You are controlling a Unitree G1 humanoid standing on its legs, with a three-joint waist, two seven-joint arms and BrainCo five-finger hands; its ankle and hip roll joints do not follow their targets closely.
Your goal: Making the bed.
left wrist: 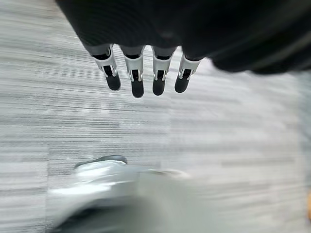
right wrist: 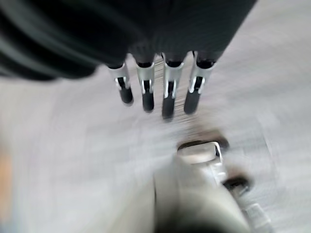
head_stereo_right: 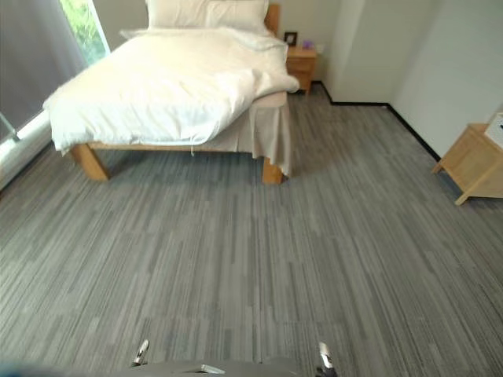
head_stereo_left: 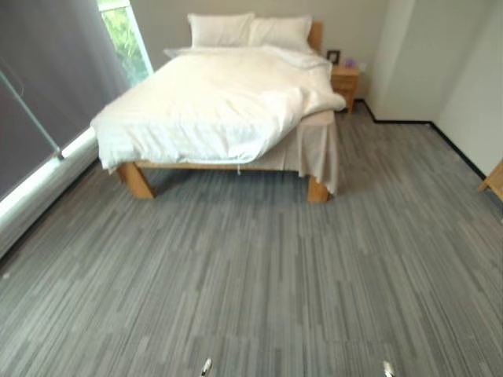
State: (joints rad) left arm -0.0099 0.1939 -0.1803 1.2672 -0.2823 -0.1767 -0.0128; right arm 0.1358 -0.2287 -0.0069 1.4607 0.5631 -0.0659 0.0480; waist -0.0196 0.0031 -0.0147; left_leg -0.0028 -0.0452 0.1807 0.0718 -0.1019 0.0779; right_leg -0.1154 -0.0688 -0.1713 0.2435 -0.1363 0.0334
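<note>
A rumpled white duvet (head_stereo_left: 212,106) drapes over the wooden bed (head_stereo_left: 141,179), bunched toward its right edge, two pillows (head_stereo_left: 247,31) at the headboard. Well short of it, the left robot hand (left wrist: 141,73) and right robot hand (right wrist: 160,87) hang above the grey floor (head_stereo_left: 259,267), fingers straight, holding nothing.

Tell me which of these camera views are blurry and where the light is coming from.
Left eye view: slightly blurred; daylight enters through the window and brightens the white duvet. Left wrist view: the left hand is fairly clear, the grey carpet streaked. Right wrist view: the right hand and floor are smeared by motion blur.
</note>
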